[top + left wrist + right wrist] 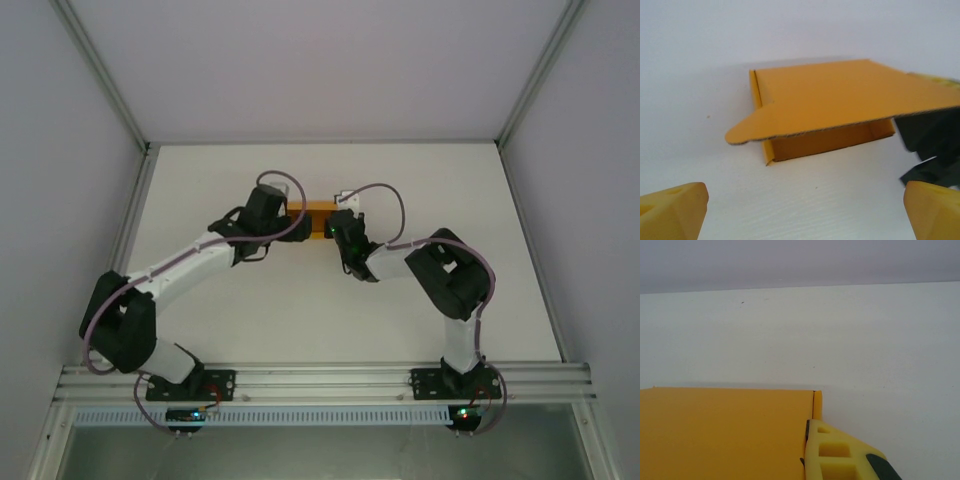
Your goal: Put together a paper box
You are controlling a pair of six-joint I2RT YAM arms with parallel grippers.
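Between the widely spread yellow fingertips (675, 210) of the left gripper (805, 212) lies bare white table (805, 195); nothing is in its grasp. Just ahead of that claw sits the paper box (840, 95), a low orange tray resting on the table with its open side facing the claw. A broad lid panel with a rounded tab slants up over the tray and runs off to the claw's right. There the right gripper (336, 224) meets it, jaws pressed together on the panel's edge. From the right wrist, one yellow finger (835, 452) sits against the card's folded border, and the orange sheet spreads to its left. Beyond that claw, open table reaches the grey back wall (790, 260).
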